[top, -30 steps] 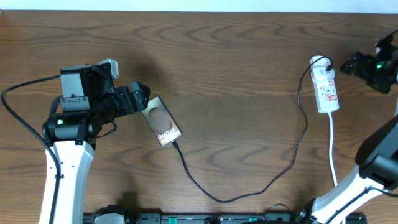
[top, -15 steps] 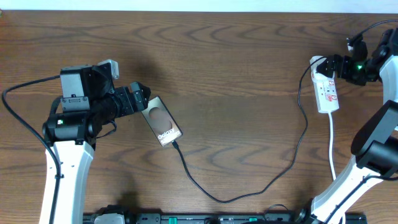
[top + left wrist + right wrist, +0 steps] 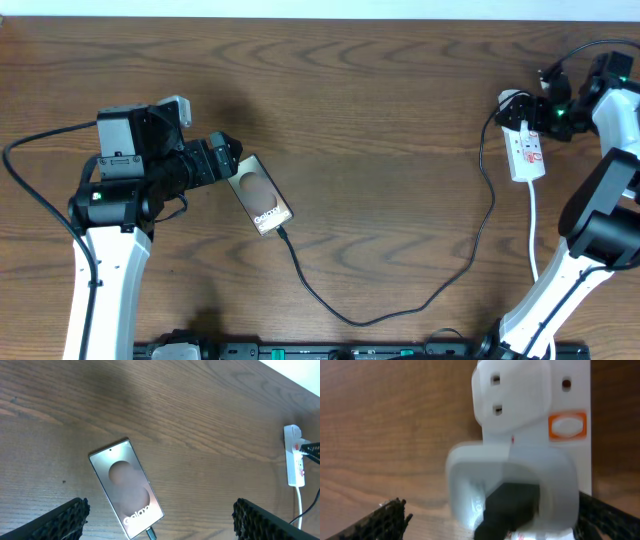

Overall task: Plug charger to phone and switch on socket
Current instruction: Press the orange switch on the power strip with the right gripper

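The phone (image 3: pixel 260 200) lies flat on the table, its "Galaxy" end toward the near edge. The charger (image 3: pixel 400 305), a thin black cable, runs from that end in a loop to the socket (image 3: pixel 527 150) at the far right. In the left wrist view its tip (image 3: pixel 149 533) sits in the phone (image 3: pixel 125 485). My left gripper (image 3: pixel 228 160) is open beside the phone's far end. My right gripper (image 3: pixel 541 100) is open over the socket's far end. In the right wrist view its fingers (image 3: pixel 375 522) straddle a white adapter (image 3: pixel 512 485) below an orange switch (image 3: pixel 567 426).
The socket's thick white cord (image 3: pixel 533 235) runs toward the near edge beside the right arm's base. The wooden table (image 3: pixel 380 120) lies bare but for the cable between phone and socket. In the left wrist view the socket (image 3: pixel 295 462) shows far right.
My right gripper has moved left from over the table right of the socket to over the socket's far end. The left arm, phone and cable have not moved.
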Controlling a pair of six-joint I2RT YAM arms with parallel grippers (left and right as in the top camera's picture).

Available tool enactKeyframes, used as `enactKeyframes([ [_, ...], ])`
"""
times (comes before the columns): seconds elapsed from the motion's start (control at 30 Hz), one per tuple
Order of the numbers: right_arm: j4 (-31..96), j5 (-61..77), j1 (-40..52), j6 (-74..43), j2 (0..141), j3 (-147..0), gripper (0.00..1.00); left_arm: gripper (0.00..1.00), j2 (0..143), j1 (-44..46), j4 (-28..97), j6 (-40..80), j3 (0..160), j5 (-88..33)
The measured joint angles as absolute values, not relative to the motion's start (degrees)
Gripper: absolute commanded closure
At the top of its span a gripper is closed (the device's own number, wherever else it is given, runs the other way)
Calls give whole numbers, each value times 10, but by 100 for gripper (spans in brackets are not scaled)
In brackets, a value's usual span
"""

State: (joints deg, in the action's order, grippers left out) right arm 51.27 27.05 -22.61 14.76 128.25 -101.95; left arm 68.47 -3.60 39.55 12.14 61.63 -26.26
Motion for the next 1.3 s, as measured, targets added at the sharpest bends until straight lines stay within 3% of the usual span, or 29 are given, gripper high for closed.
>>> enactKeyframes([
  [1.3,598,227,-212,144,1309,-1113,1,6,685,-36,397,121,616,-263],
])
